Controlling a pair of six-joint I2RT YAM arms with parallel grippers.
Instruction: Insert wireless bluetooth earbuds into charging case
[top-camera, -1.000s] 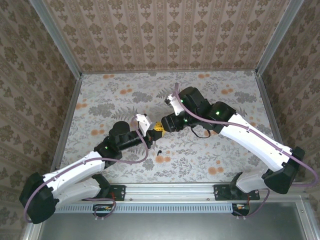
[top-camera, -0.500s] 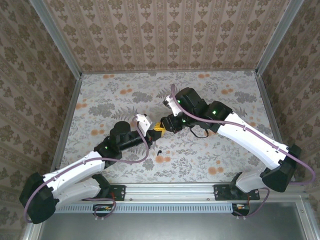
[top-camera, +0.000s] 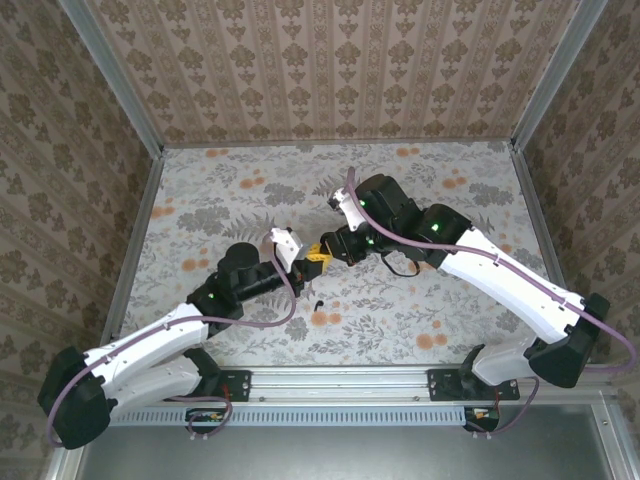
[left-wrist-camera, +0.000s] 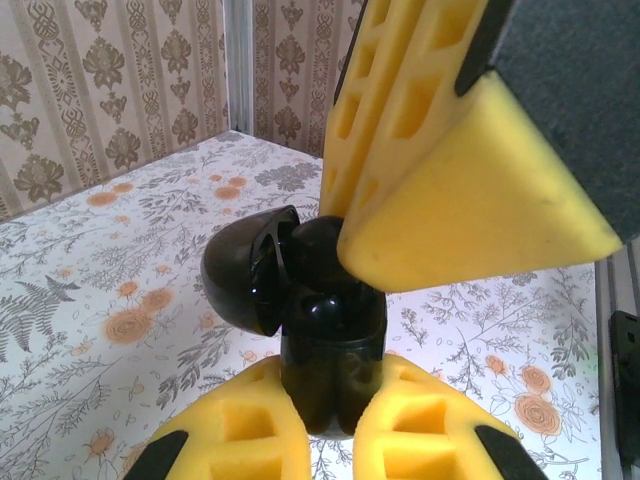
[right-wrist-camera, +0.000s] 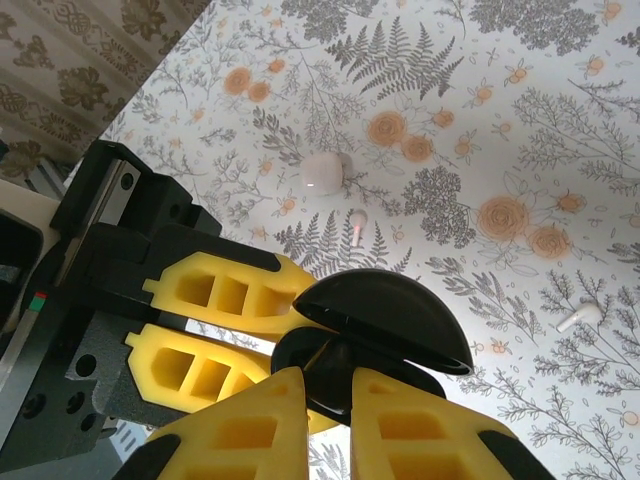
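Observation:
My left gripper (left-wrist-camera: 330, 425) is shut on the body of the black charging case (left-wrist-camera: 330, 345), held above the table with its lid (left-wrist-camera: 243, 272) swung open. My right gripper (right-wrist-camera: 330, 388) is shut on a small black earbud (right-wrist-camera: 330, 366) and presses it at the mouth of the case (right-wrist-camera: 385, 318). One of the right gripper's yellow fingers (left-wrist-camera: 450, 200) reaches in from above in the left wrist view. From the top view, the left gripper (top-camera: 310, 261) and right gripper (top-camera: 328, 250) meet tip to tip mid-table. A second black earbud (top-camera: 317, 304) lies on the cloth just in front of them.
Below the case on the floral cloth lie a small white case (right-wrist-camera: 323, 172) and two white earbuds, one near it (right-wrist-camera: 355, 226) and one further right (right-wrist-camera: 580, 316). Patterned walls with metal rails (top-camera: 136, 245) enclose the table.
The right gripper's jaws have closed on the earbud at the case mouth. The left arm has kept the case still.

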